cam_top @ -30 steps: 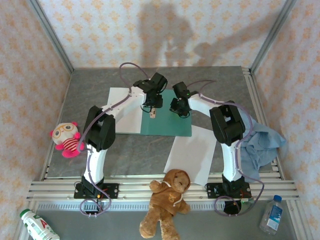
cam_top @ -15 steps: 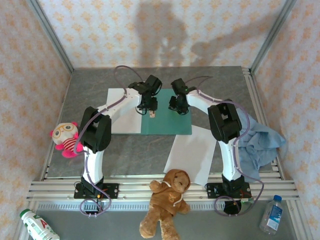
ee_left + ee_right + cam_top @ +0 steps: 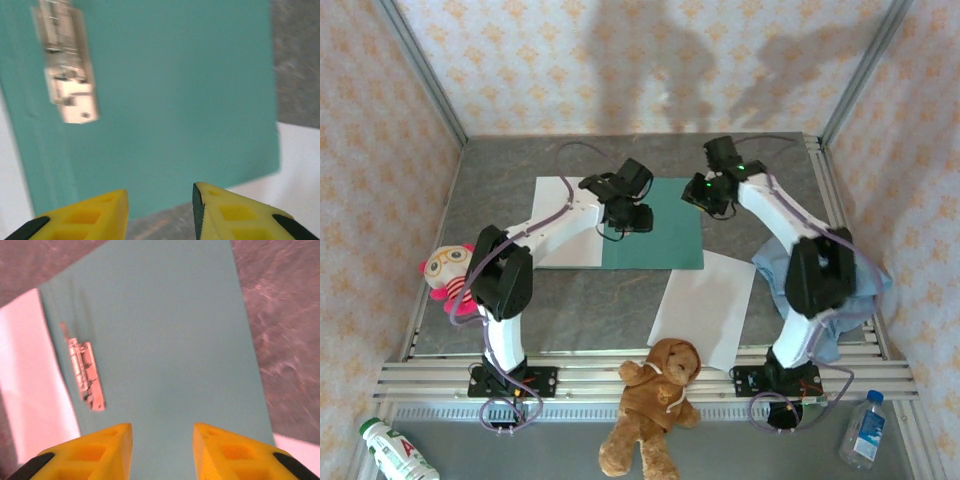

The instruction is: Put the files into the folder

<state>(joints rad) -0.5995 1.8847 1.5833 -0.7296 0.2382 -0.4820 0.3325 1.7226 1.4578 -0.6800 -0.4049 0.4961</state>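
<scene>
- Left claw (image 3: 160,202) hangs partly open over the green folder (image 3: 175,90), holding nothing
- Right claw (image 3: 162,445) likewise, partly open, empty
- Paper sheet (image 3: 705,305) lies by its corner

teal folder (image 3: 665,238) (silver clip (image 3: 86,371)), white files (image 3: 705,305), yellow fingers (image 3: 95,452), grey table (image 3: 520,170).

Bright, even light fills the overhead view; soft shadows fall on the back wall (image 3: 650,70) at the top. The left wrist view is blurred, smearing the clip (image 3: 67,70) on the folder (image 3: 175,100). In the right wrist view, the white sheet (image 3: 30,380) glares at left.
</scene>
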